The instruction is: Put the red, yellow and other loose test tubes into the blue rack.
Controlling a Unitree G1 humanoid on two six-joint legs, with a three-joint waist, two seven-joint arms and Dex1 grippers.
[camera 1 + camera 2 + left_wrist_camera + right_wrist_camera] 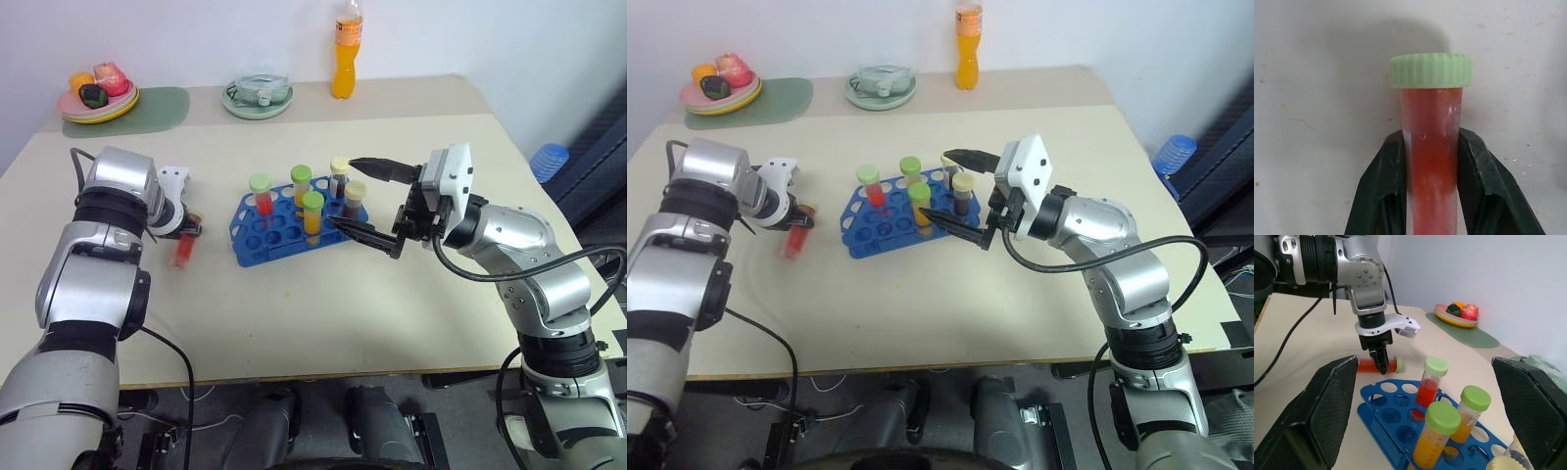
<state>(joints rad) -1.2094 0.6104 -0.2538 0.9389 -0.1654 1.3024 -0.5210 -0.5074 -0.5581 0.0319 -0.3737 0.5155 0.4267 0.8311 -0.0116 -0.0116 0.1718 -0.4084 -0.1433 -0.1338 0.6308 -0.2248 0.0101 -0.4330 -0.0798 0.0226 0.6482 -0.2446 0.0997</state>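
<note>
the table (323, 313) is pale and bare along its near edge. on its left part, the left gripper (186, 231) points steeply down with its two black fingers (1382, 196) closed on a red test tube (182, 251) with a green cap, which lies flat on the tabletop just left of the blue rack (284, 230); in the left wrist view the tube sits squeezed between both fingers, cap end past the tips. no writing can be read on this tube.

near the middle of the table the blue rack holds several upright tubes: a red tube with a green cap (262, 194) at its left end, two yellow-orange tubes with green caps (313, 212) further right, and two dark tubes with cream caps (355, 197) at its right end. many of the rack's holes on the near-left side are unfilled. none of the tubes carries a label that can be made out.

the right gripper (358, 196) hangs level at the right end of the rack, jaws spread wide and holding nothing, one finger on the near side and one on the far side of the cream-capped tubes.

at the far edge, from left to right, stand a plate of toy fruit (98, 98) on a green mat (157, 106), a pale green dish (257, 96), and an orange drink bottle (346, 51) whose label is too small to read.
</note>
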